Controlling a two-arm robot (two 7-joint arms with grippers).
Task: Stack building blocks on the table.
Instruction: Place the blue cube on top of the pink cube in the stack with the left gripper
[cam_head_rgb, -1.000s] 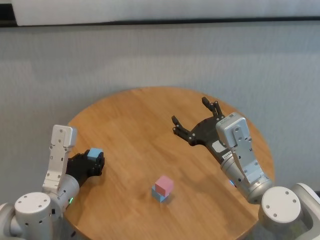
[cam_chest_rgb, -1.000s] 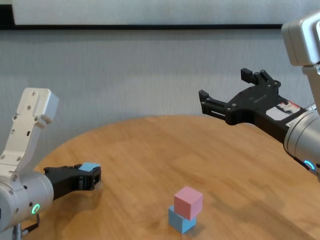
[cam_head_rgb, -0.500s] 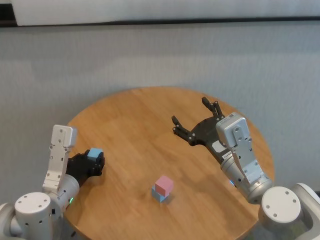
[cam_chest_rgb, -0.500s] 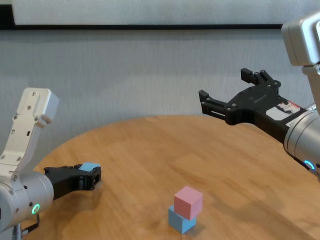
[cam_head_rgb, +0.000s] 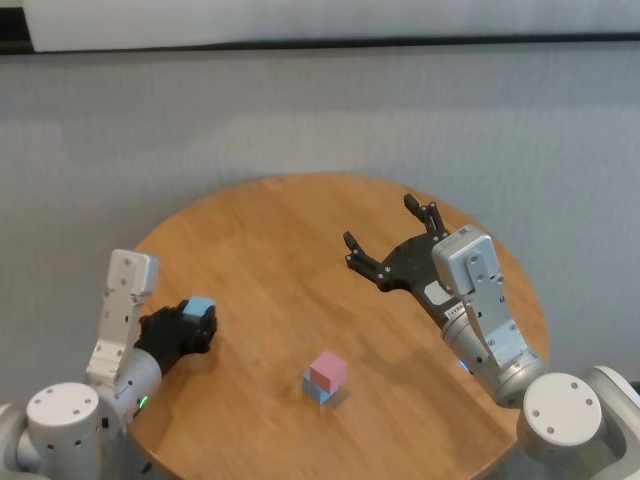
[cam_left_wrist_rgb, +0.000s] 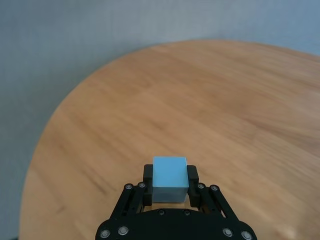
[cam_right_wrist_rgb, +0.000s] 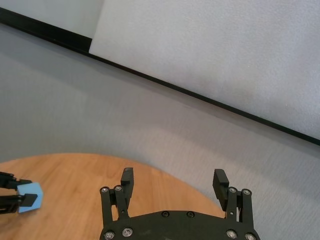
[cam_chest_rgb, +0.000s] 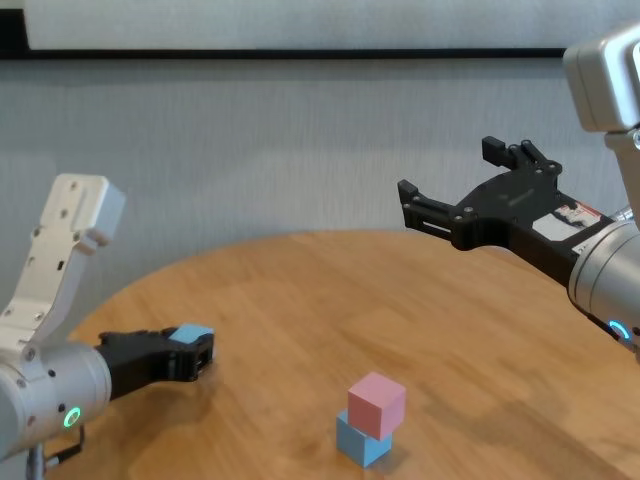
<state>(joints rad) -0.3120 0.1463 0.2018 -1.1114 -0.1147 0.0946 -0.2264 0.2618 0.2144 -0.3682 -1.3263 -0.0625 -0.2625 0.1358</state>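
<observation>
A: What is held by the left gripper?

B: A light blue cube is clamped between its fingers, over the robot's-left part of the table. In the left wrist view the cube is seen squeezed between the two black pads. Whether it is lifted off the wood or just touching it cannot be told.

A: And where are the other blocks found?

B: A pink cube is set on top of a second light blue cube, slightly askew, a little in front of the middle of the table. This pair is well apart from the held cube, with bare wood between them.

A: How is the right gripper placed?

B: It is held above the robot's-right part of the table, fingers spread wide with nothing between them, as is confirmed in the right wrist view.

A: What else is seen around?

B: A grey wall is seen behind the table, with a dark strip running along it higher up.
</observation>
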